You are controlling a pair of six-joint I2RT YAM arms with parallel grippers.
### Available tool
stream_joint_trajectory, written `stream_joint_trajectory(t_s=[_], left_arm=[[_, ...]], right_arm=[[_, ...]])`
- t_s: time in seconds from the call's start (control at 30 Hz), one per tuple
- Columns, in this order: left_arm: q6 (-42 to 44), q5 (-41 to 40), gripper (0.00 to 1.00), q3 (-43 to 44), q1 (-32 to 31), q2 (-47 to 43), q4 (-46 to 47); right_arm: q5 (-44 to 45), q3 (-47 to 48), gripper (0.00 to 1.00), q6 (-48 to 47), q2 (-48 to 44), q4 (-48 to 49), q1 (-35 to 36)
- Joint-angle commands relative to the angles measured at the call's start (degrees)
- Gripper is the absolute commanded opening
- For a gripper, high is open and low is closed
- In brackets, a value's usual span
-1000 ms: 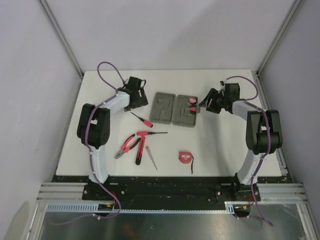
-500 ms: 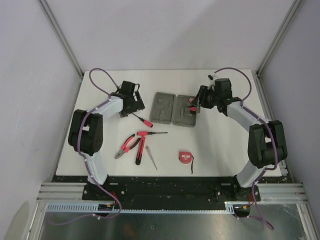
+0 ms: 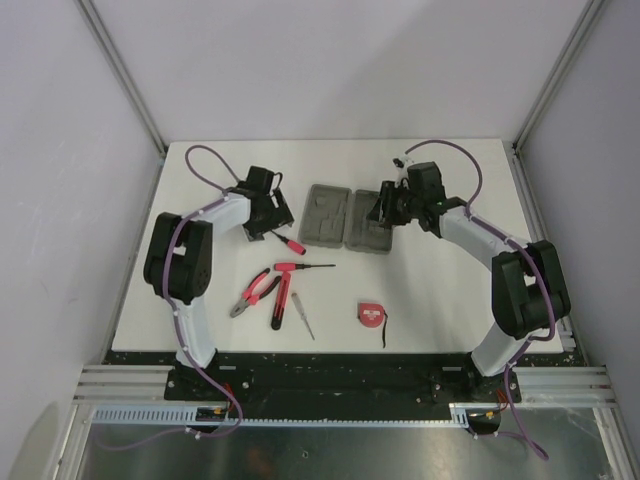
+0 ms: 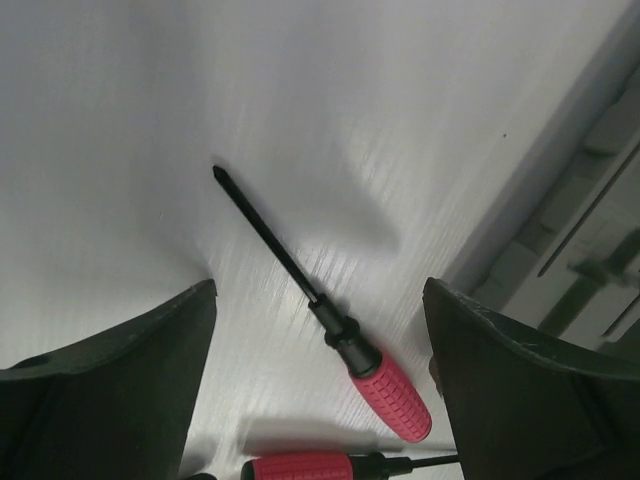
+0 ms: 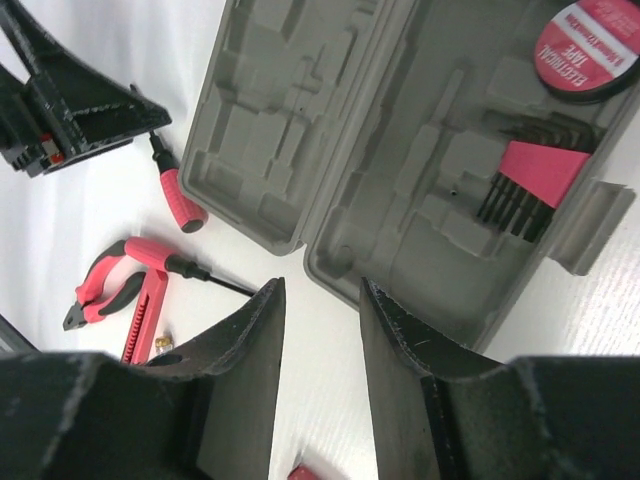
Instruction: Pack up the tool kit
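The screwdriver [image 4: 385,385] lies between the wide-open left hand's [image 4: 318,330] fingers. The case [image 5: 330,130] sits beneath the part-open, empty right hand [image 5: 320,300].

Left tool [image 4: 318,290] spread wide, right tool [image 5: 320,290] parted narrower, both empty.

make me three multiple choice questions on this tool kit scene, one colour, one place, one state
1. Colour of the case? A grey B blue C yellow
2. Where is the tape measure? A inside the case B on the table, outside it C under the case
3. The left gripper is: A open over a screwdriver B shut on it C shut, empty
Key: 1A, its moulded shell is grey; 2B, it lies alone on the bare table; 3A, its fingers stand wide either side of the screwdriver.
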Motion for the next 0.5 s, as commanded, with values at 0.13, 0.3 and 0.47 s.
stream_joint_trajectory(t_s=[0.13, 0.3, 0.47], left_arm=[[0.25, -0.24, 0.88, 3.05, 0.50, 3.88, 0.66], [1.70, -1.09, 0.84, 3.25, 0.64, 4.37, 0.62], [2.35, -2.62, 0.78, 1.59, 0.69, 3.26, 0.51]], right_arm=[[2.28, 0.28, 0.40, -0.46, -0.41, -1.05, 1.35], [2.86, 0.23, 0.40, -0.62, -0.54, -1.51, 1.41], [3.20, 0.23, 0.41, -0.50, -0.42, -1.17, 1.41]])
